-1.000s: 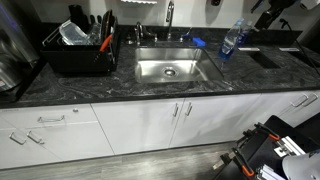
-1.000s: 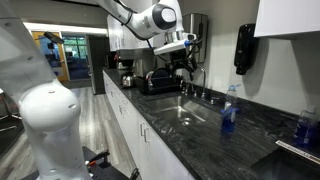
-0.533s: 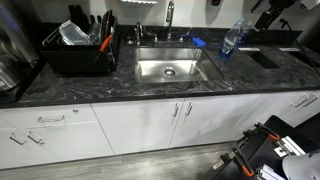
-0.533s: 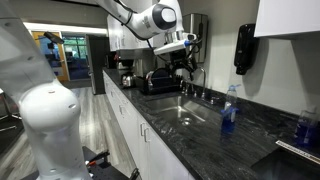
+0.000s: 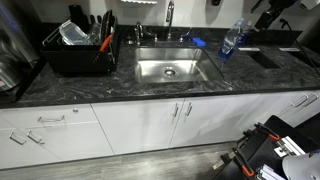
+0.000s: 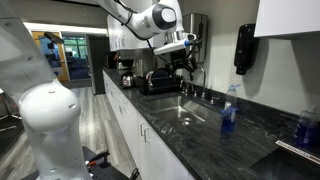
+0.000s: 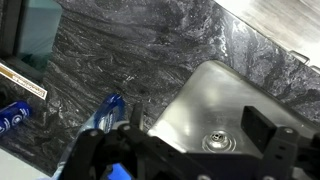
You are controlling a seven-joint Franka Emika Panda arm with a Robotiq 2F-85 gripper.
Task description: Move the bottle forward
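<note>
- Across the room runs the dark marbled desk [image 5: 90, 85] over white cabinets, the biggest thing in both exterior views; it carries everything the task concerns.
- Sunk into it is the steel sink [image 5: 170, 70], with a black dish rack [image 5: 80, 50] on the desk to one side and the faucet [image 5: 169, 15] behind the basin.
- High over the sink hangs the tool [image 7: 175, 145]. The wrist view looks down past its two dark fingers at the drain, and they stand wide apart with nothing between them.
- Beside the sink, on the side away from the rack, the bottle [image 5: 231, 40] stands upright on the desk, blue cap on top. An exterior view [image 6: 228, 112] shows it alone on bare stone, well apart from the tool.
- From the wrist, the bottle [image 7: 103, 115] sits low and off to one side, probably not yet lined up with the fingers, though the angle is steep.
- By my judgement the task has barely begun: no grasp or contact is made, and the approach, the grip and the move forward are all left.
</note>
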